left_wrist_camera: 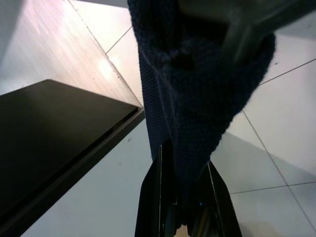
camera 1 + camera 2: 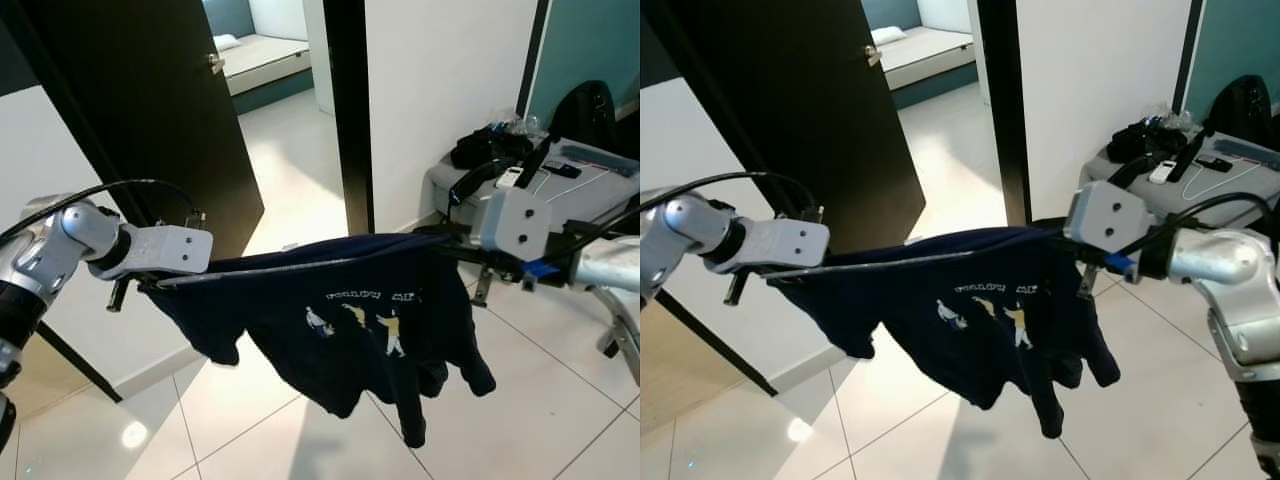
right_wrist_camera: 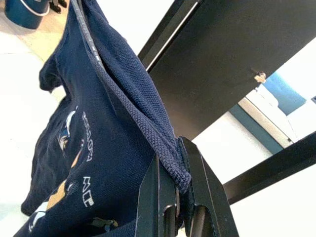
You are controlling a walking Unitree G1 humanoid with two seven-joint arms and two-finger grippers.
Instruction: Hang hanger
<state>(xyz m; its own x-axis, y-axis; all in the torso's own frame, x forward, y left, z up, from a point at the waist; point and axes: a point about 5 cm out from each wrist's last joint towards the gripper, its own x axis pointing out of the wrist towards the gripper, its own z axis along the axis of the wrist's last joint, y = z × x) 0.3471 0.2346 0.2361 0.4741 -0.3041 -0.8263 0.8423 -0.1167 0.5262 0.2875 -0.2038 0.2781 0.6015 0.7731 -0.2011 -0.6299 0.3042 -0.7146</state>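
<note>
A navy knitted shirt (image 2: 370, 320) with a small printed motif hangs stretched between my two grippers at chest height. A thin grey hanger bar (image 2: 260, 270) runs through its top edge. My left gripper (image 1: 182, 197) is shut on the shirt's left end, with cloth bunched between its black fingers (image 1: 150, 197). At the shirt's right end my right gripper (image 3: 177, 187) is shut on the rolled hem, and the grey hanger wire (image 3: 86, 34) runs away from it under the fabric. Whether either gripper also pinches the hanger itself is hidden by cloth.
A dark door (image 2: 150, 100) stands open ahead on the left, with a black door frame (image 2: 348, 100) and a white wall to its right. Through the doorway lies a bed (image 2: 260, 55). A grey table (image 2: 590, 185) with a black bag (image 2: 585, 110) stands right. The floor is glossy white tile (image 2: 250, 420).
</note>
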